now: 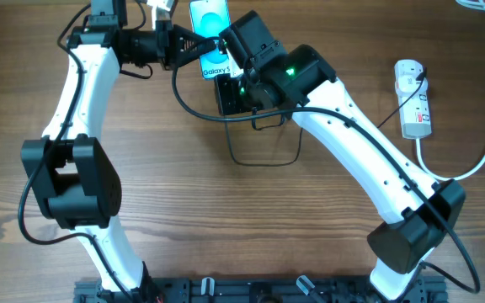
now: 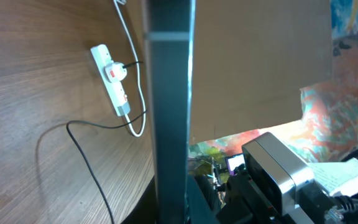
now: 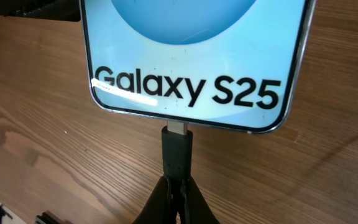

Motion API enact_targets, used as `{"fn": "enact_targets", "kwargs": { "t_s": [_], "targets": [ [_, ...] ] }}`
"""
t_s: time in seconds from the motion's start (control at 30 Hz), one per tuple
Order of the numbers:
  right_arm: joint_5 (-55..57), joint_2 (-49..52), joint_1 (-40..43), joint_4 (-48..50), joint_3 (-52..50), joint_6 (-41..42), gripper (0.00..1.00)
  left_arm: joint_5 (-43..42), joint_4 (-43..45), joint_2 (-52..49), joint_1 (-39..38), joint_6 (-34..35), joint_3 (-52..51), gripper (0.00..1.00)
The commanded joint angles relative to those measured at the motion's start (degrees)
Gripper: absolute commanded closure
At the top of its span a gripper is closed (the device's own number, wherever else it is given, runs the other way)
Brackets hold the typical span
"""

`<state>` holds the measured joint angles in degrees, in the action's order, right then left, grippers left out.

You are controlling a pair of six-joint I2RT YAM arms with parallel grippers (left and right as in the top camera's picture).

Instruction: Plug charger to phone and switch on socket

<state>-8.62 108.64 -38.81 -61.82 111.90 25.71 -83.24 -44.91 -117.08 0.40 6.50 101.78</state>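
1. Phone (image 1: 210,18) is held up over the far middle of the table (image 1: 226,227) between the 2 grippers, its cyan screen up and the white "Galaxy S25" strip towards the right arm.
2. Left gripper (image 1: 178,46) is at the phone's left edge. Its wrist view shows a dark upright bar close up, so it seems clamped on the phone, jaws together.
3. Right gripper (image 3: 176,200) has its 2 fingers pinched tight on the black connector of the charger (image 3: 176,152).
4. The connector's metal tip meets the port in the phone's bottom edge, with a sliver of metal showing.
5. The charger's thin cable loops on the table below the right wrist.
6. Socket (image 1: 413,99) lies at the right, well apart from the phone, with a white plug in it and its white cord (image 1: 478,160) curling away.
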Motion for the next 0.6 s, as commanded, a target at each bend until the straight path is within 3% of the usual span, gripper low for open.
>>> {"fn": "enact_targets", "kwargs": {
  "t_s": [0.0, 0.57],
  "targets": [
    [-0.15, 0.7, 0.22, 0.55, -0.11, 0.35, 0.96, -4.2, 0.2, 0.72, 0.17, -1.62, 0.44, 0.96],
    [-1.07, 0.63, 1.29, 0.94, -0.11, -0.09, 0.96, -4.15, 0.13, 0.72, 0.11, -4.63, 0.44, 0.96]
  ]
}}
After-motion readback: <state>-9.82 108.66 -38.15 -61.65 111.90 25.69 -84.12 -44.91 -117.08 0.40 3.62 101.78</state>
